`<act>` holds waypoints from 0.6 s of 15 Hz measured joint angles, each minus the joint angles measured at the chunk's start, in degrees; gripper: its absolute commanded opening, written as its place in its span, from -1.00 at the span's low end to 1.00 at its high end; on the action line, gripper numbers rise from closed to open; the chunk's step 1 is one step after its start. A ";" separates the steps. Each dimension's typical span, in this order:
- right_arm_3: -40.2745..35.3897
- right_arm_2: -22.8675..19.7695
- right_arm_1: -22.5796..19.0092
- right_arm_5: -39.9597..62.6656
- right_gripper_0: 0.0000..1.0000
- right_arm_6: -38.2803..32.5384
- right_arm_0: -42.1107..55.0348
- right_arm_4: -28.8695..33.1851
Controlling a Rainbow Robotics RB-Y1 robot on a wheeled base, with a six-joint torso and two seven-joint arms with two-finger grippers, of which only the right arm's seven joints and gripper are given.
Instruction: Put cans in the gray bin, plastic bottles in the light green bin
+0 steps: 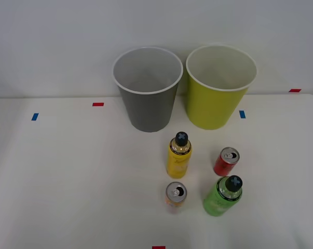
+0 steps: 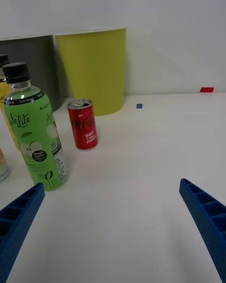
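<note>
Two big cup-shaped bins stand side by side at the far edge of the white table point(image 1: 68, 171), up against the pale wall: the gray bin point(image 1: 147, 98) on the left and the light green bin point(image 1: 217, 96) on the right, close together, both upright with white rims and pale insides. Nearer, and well apart from the bins, four drinks stand upright in a loose cluster. The yellow bottle point(image 1: 179, 157) with its dark cap is at the far left of the cluster, roughly in front of the gap between the bins. To its right stands the red can point(image 1: 226, 162), silver top up. Near and left is the orange-yellow can point(image 1: 175, 197), and near and right is the green bottle point(image 1: 222, 197), dark-capped, just in front of the red can. None of the four touch each other. Small red and blue tape marks dot the tabletop. From the wrist camera, the right gripper point(image 2: 113, 217) hangs low over bare table with its blue ribbed fingers point(image 2: 207, 214) spread wide and nothing between them; ahead of it stand the green bottle point(image 2: 37, 137) with its apple label and, a little farther off, the red can point(image 2: 84, 125), with the light green bin point(image 2: 94, 68) behind them.
</note>
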 measured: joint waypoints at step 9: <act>3.66 2.97 -2.03 -0.80 1.00 0.73 -2.67 -0.61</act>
